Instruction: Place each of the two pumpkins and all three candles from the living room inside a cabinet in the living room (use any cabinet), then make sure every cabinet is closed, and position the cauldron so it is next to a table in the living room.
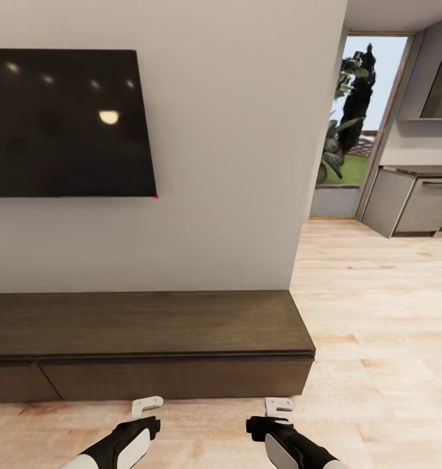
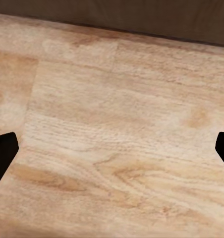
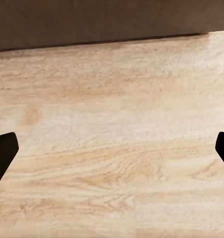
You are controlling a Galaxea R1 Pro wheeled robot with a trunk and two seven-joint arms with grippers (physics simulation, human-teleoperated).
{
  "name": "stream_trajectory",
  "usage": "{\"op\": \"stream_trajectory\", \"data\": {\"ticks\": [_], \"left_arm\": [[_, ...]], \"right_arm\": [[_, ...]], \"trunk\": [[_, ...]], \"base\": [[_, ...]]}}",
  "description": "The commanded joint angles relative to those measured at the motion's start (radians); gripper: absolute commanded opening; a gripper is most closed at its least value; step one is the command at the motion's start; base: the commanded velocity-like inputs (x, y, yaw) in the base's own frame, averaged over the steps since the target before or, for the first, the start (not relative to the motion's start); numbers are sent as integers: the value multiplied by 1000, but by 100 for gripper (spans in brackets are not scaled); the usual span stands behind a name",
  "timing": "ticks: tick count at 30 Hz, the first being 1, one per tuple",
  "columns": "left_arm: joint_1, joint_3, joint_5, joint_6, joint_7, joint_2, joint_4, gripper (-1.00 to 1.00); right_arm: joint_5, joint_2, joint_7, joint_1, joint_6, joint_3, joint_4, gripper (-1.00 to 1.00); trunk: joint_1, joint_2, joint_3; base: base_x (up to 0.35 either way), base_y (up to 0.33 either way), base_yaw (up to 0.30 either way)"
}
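Both grippers, left (image 1: 146, 408) and right (image 1: 278, 406), are hanging spread and empty over the floor (image 1: 377, 312), just before the cabinet (image 1: 149, 332) lying shut against the wall. Its stiff, probably heavy, handle-less drawer front (image 1: 175, 380) is likely needing a hold along its top edge.

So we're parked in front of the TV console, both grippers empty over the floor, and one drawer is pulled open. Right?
Not quite. In the head view every drawer front on the cabinet sits flush, so nothing is pulled open. The rest holds: the left gripper and right gripper hang over the wooden floor before it, and both wrist views show jaws spread with nothing between them.
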Motion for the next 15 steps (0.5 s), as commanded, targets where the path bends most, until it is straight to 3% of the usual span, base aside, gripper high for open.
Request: {"op": "stream_trajectory", "data": {"ticks": [1, 15], "left_arm": [[-1, -8, 5, 5, 8, 1, -3, 100], [-1, -8, 5, 5, 8, 1, -2, 100]], "right_arm": [[-5, -1, -8, -1, 4, 8, -2, 100], [-5, -1, -7, -1, -5, 8, -2, 100]], "trunk": [[-4, 7, 1], [-58, 105, 42]], "base": [[0, 0, 0], [0, 0, 0]]}}
